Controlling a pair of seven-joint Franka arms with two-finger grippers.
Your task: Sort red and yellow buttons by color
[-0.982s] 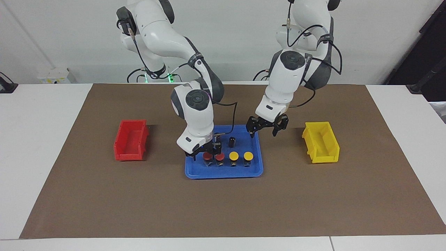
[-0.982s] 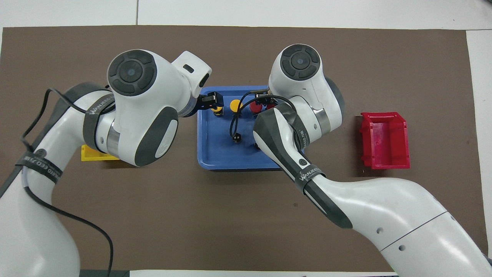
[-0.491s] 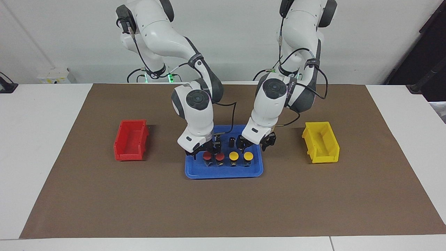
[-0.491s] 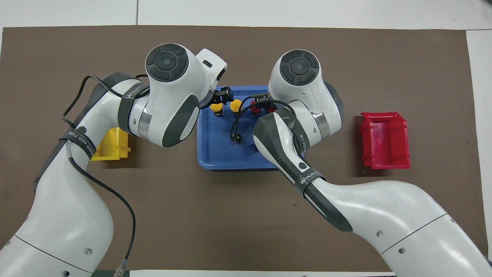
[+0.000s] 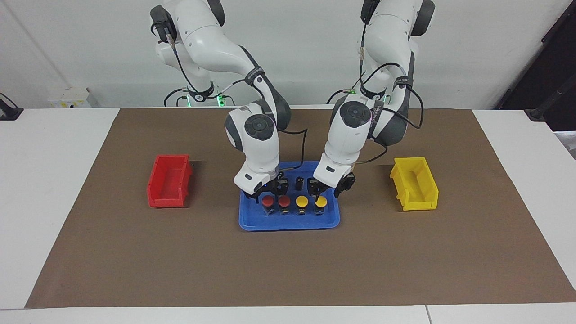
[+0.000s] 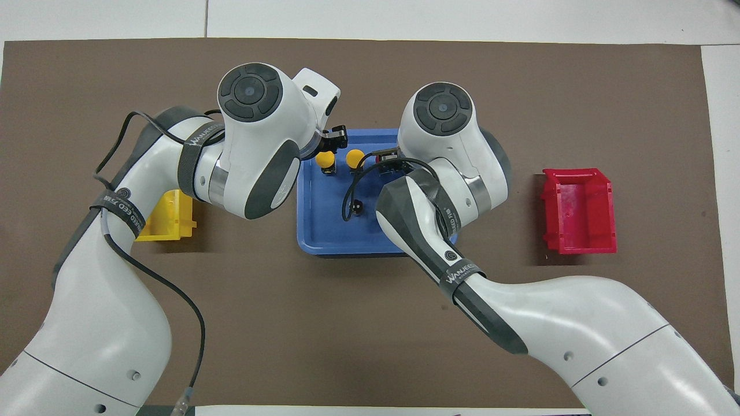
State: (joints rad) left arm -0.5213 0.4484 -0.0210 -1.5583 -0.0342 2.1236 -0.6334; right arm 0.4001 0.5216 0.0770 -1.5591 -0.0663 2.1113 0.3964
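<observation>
Four buttons stand in a row in the blue tray (image 5: 288,225): two red buttons (image 5: 267,202) (image 5: 284,202) toward the right arm's end and two yellow buttons (image 5: 302,200) (image 5: 320,202) toward the left arm's end. My right gripper (image 5: 267,192) is open, low over the end red button. My left gripper (image 5: 325,191) is open, low over the end yellow button, fingers either side of it. In the overhead view both yellow buttons (image 6: 325,158) (image 6: 355,155) show. The red ones are mostly hidden under my right arm.
A red bin (image 5: 168,180) stands on the brown mat toward the right arm's end, a yellow bin (image 5: 416,182) toward the left arm's end. A dark capless cylinder (image 5: 299,182) stands in the tray nearer to the robots than the buttons.
My left gripper has come down from above the tray's edge to just over the end yellow button. My right gripper has shifted slightly over the red buttons. The buttons have not moved.
</observation>
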